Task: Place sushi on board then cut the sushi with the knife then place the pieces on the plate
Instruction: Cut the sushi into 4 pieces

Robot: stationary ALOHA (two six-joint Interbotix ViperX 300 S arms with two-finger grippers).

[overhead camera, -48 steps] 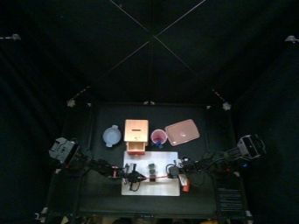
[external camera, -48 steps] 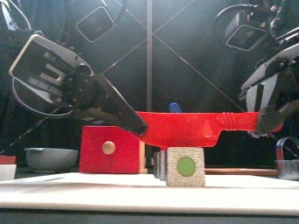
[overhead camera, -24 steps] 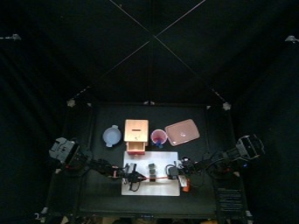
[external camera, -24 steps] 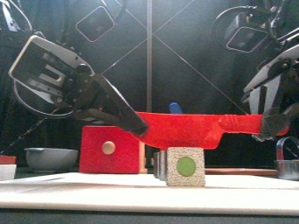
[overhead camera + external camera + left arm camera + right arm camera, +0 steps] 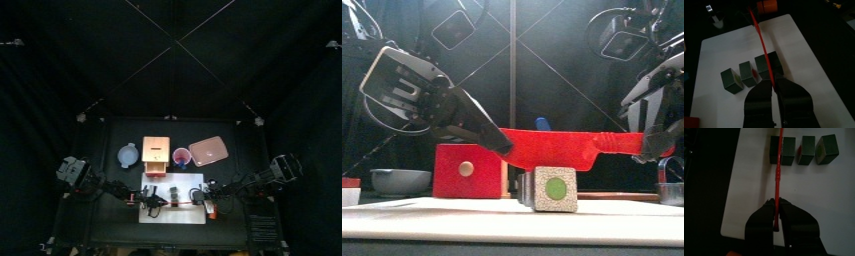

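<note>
The sushi (image 5: 552,190) is sitting in the middle of the white board (image 5: 811,55), maybe already in three blocks. The left gripper (image 5: 773,85) and right gripper (image 5: 777,205) are both pinching the red knife (image 5: 556,148) over it. The pink plate (image 5: 209,151) is waiting behind the board's back edge.

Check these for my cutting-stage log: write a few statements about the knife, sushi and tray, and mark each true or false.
1. The left gripper and the right gripper both grip the red knife. True.
2. The sushi lies on the pink tray. False: it is on the white cutting board.
3. The knife is held over the sushi. True.
4. Only one sushi block is there. False: the wrist views show three.
</note>
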